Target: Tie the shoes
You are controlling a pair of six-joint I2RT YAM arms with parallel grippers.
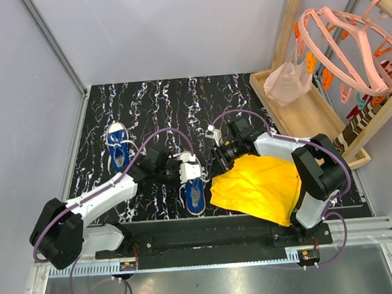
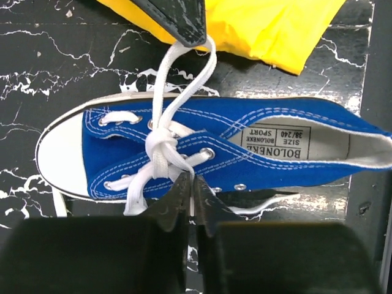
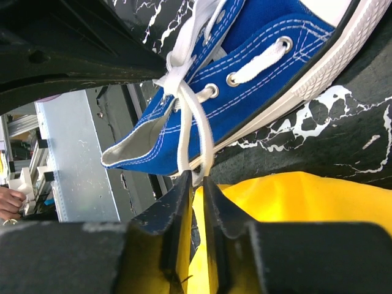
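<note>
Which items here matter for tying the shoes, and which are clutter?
Job: near shoe, its laces, far shoe, left gripper, right gripper, both pinching laces.
Lying about: yellow cloth, pink cloth, wooden rack.

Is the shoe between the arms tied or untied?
Partly tied: a knot sits on the shoe's laces; left end effector and right end effector each pinch a strand.

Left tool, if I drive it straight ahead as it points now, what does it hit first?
The blue shoe: the left tool, jaws closed, sits at its side, aimed toward the lace knot. Contact looks almost immediate, though its height over the shoe is unclear.
</note>
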